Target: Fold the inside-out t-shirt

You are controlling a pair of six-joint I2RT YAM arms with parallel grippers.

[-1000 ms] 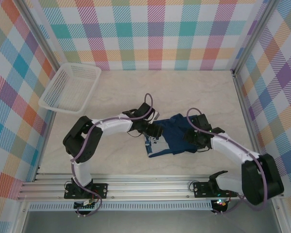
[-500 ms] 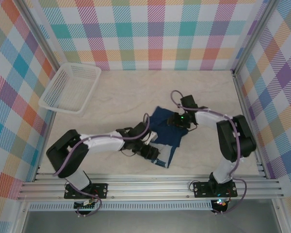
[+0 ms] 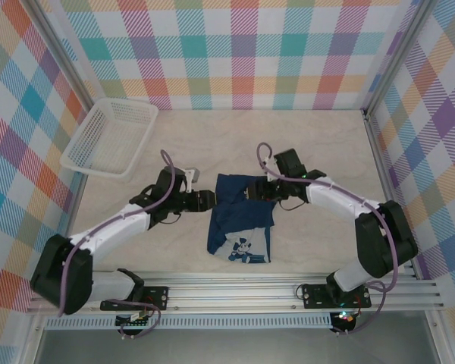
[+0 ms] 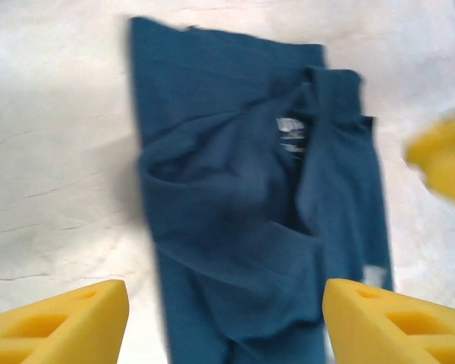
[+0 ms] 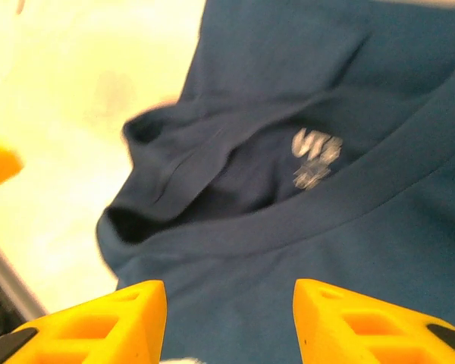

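Observation:
The inside-out t-shirt (image 3: 240,221) lies on the table as a narrow dark navy fold, with a pale print at its near end. My left gripper (image 3: 206,200) hovers by the shirt's far left edge. Its jaws are open and the cloth (image 4: 243,227) spreads flat beyond the yellow fingertips (image 4: 61,322). My right gripper (image 3: 257,190) is at the far right corner, open just over the collar. The neck opening and a pale label (image 5: 315,159) show ahead of its fingers (image 5: 371,322). The gap of the right gripper (image 5: 229,303) holds no pinched cloth.
A white mesh basket (image 3: 110,136) sits at the far left of the table. Checked walls and metal rails close in the table (image 3: 326,144) on three sides. The right gripper's yellow finger (image 4: 444,163) pokes in at the right of the left wrist view.
The shirt has gone from a bunched heap between both grippers to a flat narrow fold with the print showing. My left arm swung out to the left, and the right gripper moved to the collar.

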